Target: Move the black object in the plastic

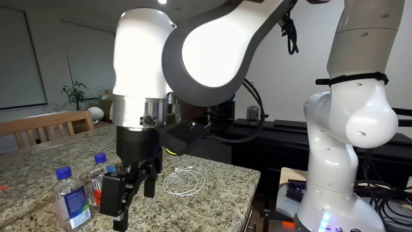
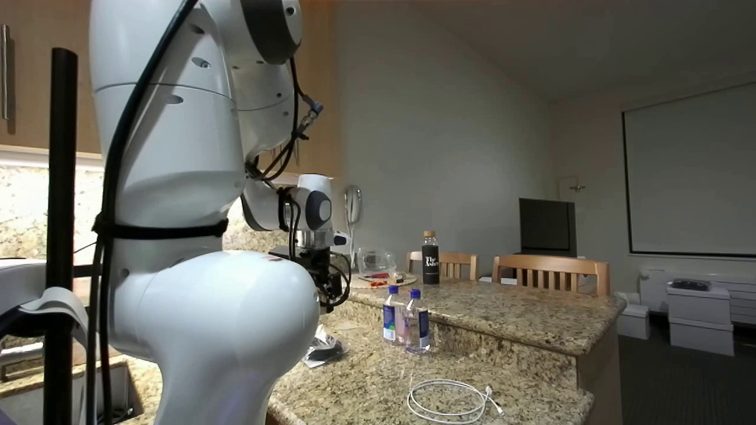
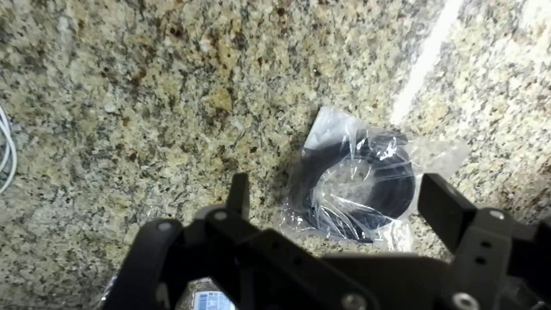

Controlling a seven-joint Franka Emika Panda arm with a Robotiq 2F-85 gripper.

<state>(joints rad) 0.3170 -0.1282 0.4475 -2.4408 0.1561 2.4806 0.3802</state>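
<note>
The black object is a dark ring lying on the granite counter, wrapped in clear crinkled plastic. In an exterior view the black object is a low dark lump beside the arm, with whitish plastic over it. My gripper is open and empty, above the counter. In the wrist view its fingers appear on either side of the ring, the right finger close to the ring's edge. The gripper also shows in both exterior views. The black object does not show in that closer exterior view.
Two blue-capped water bottles stand beside the gripper, near the raised ledge. A bottle label shows at the wrist view's bottom. A coiled white cable lies toward the counter's end. A dark bottle stands on the ledge.
</note>
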